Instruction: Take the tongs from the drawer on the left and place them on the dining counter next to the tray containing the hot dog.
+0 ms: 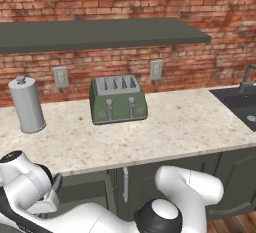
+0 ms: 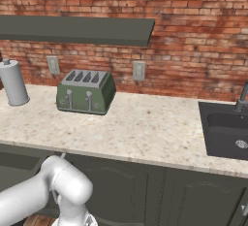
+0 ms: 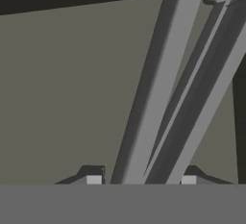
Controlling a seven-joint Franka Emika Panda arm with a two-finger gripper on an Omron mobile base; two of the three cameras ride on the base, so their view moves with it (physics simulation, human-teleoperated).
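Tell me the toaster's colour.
Green, with silver slots on top and silver levers; the toaster shows best in the left base view.

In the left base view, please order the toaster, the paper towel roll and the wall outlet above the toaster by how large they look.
1. Toaster, clearly the largest.
2. Paper towel roll, tall but narrower.
3. Outlet, the smallest by far.
All three stand near the wall, so distance barely distorts this order.
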